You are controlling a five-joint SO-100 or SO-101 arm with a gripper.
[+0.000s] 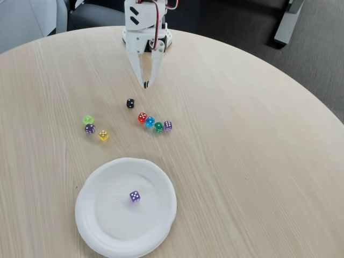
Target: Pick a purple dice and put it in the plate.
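The purple dice (134, 196) lies inside the white plate (97, 226), a little right of the plate's middle, with white pips facing up. The plate sits on the near part of the round wooden table. My gripper (145, 85) hangs at the far side of the table, pointing down, with its white fingers meeting at the tips and nothing between them. It is well away from the plate and holds nothing.
Loose dice lie between gripper and plate: a black one (130, 103), a row of red (142, 117), blue (150, 121), green (158, 127) and pale lilac (167, 125), and a left cluster of light green (88, 119), dark purple (90, 128) and yellow (104, 135).
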